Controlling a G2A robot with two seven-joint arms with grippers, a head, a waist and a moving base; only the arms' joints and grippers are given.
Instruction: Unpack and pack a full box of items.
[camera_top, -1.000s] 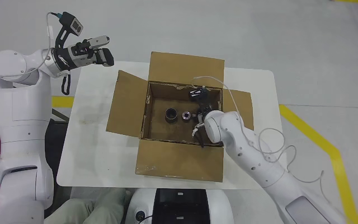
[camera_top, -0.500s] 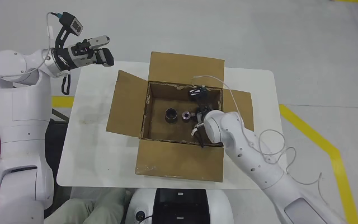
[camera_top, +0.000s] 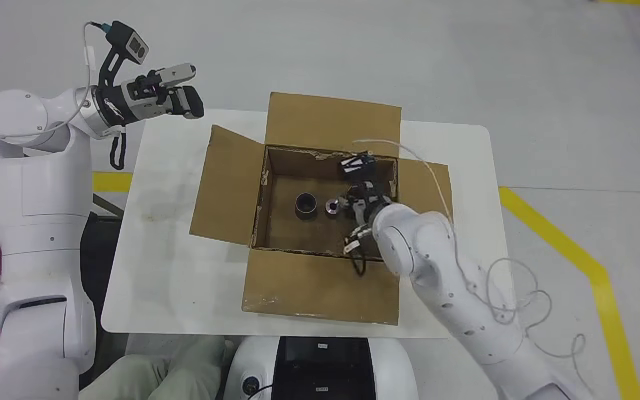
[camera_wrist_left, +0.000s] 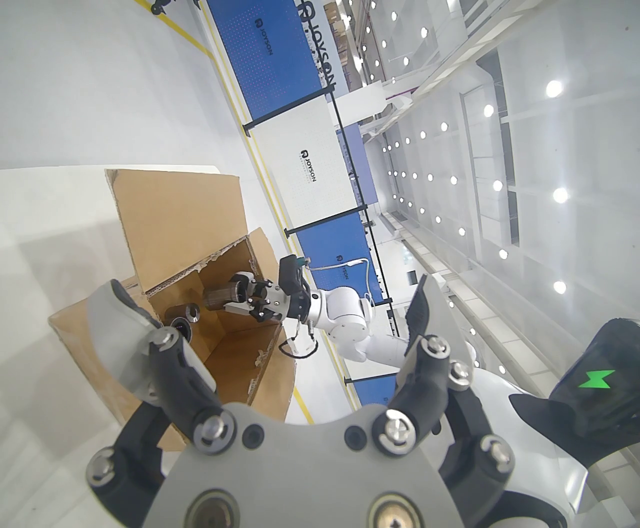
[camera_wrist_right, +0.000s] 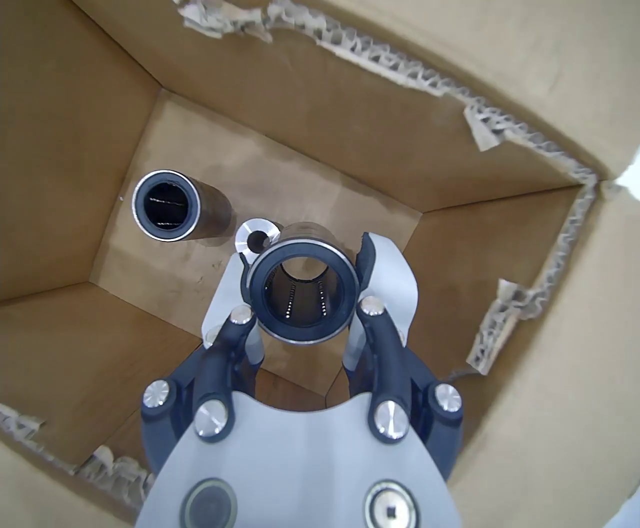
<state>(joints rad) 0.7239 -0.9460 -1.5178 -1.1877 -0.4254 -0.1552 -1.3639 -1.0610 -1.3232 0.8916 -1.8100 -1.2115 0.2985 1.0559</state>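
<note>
From above, the open cardboard box (camera_top: 335, 118) stands on the white table (camera_top: 170, 250) with all its flaps folded outwards. The left gripper (camera_top: 190, 87) hangs in the air beyond the table's far corner, well apart from the box. The right gripper (camera_top: 348, 208) is down inside the box, near the wall on the right arm's side. A loose cylinder (camera_top: 306, 206) of dark metal stands on the box floor just beside it. In the left wrist view, that gripper's own fingers (camera_wrist_left: 125, 325) are spread wide and have nothing between them. Farther off, inside the box, the right gripper has a held cylinder (camera_wrist_left: 220, 298) clamped between its fingers. In the right wrist view the two pale fingers (camera_wrist_right: 390, 280) press on both sides of the held cylinder, and its open end with a black rim faces the camera, so small balls show in rows inside the bore. A narrower cylinder with a holed silver end stands on the floor just behind it. The loose cylinder stands upright a little apart from the fingers, and it does not touch the narrower one.
</note>
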